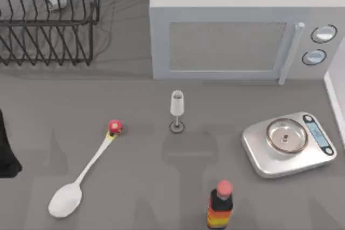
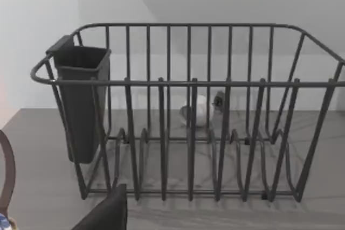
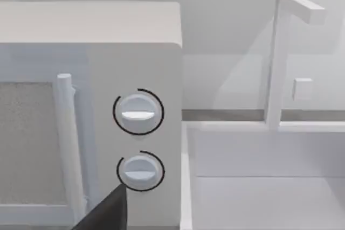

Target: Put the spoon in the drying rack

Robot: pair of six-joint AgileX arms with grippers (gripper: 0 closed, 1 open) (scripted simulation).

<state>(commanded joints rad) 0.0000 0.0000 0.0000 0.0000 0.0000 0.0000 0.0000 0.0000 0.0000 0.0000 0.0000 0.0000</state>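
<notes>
A gray table (image 1: 135, 181) is sitting in front of a pale wall, with a white microwave (image 1: 226, 36) at the back. The spoon (image 1: 86, 169) is lying flat on the table toward the left, its red knob pointing to the back and its bowl to the front, so nothing is holding it yet. The drying rack (image 1: 48, 20) is standing in the back left corner, well apart from the spoon. The left gripper (image 1: 6, 152) is waiting at the table's left edge, near the spoon and facing the rack; I cannot tell if it is open or closed. The right arm is looking at the microwave knobs (image 3: 138, 112). A small glass (image 1: 177, 110), a scale (image 1: 288, 143) and a bottle (image 1: 220, 206) are standing to the right.
</notes>
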